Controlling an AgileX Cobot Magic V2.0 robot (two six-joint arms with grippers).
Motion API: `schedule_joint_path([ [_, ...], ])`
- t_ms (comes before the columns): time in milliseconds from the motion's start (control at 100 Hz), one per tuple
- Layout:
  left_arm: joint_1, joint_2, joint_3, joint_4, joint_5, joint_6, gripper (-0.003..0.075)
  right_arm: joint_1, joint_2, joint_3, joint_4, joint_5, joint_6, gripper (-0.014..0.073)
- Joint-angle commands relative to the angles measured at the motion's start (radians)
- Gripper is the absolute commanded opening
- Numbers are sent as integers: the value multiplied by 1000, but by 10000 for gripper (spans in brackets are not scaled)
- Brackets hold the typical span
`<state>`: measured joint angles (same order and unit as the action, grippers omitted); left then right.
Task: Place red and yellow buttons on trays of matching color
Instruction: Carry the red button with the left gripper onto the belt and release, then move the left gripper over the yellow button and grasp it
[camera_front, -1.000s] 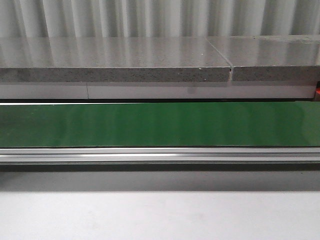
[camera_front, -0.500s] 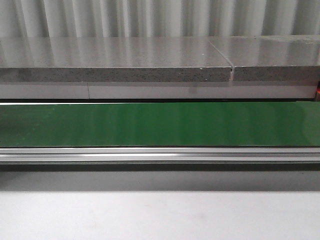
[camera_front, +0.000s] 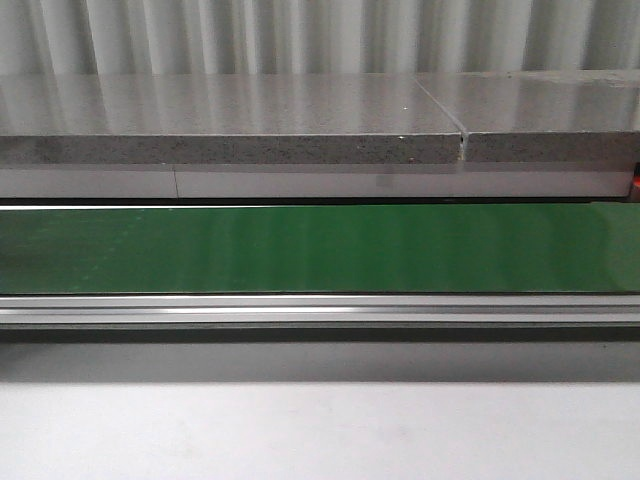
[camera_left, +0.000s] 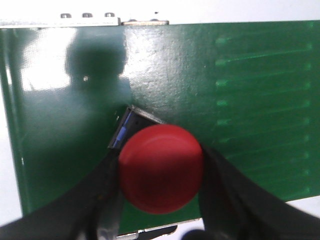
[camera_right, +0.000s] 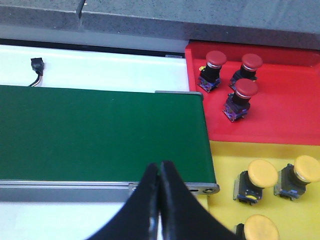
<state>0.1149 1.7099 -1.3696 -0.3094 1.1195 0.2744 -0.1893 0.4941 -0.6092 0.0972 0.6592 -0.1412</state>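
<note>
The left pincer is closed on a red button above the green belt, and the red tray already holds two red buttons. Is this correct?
Not quite. The red tray holds three red buttons, not two; the right wrist view shows them. The rest stands: in the left wrist view the left pincer grips a red button above the green belt.

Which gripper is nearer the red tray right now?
Right. The right gripper hangs over the belt's end, with the red tray just beyond it. The left gripper holds a red button over the belt; no tray shows there.
</note>
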Motion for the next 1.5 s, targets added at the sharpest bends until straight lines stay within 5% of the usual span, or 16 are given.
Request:
schedule_joint_path([
  [0,-8,-37,-22,-29,-11,7,304,0,2,-23,-5,-72,-9,-68],
  [120,-8,-41,-22,-29,-10,13,618,0,2,-23,-5,-72,-9,-68],
  [190,-8,-45,-22,-31,-10,12,718,0,2,-23,-5,-72,-9,-68],
  [340,-8,-69,-23,-58,-5,30,650,0,2,-23,-5,-72,-9,-68],
  [870,9,-236,-23,-95,-122,53,649,0,2,-23,-5,-72,-9,-68],
  [1490,264,-36,-23,6,-206,-76,638,0,2,-23,-5,-72,-9,-68],
])
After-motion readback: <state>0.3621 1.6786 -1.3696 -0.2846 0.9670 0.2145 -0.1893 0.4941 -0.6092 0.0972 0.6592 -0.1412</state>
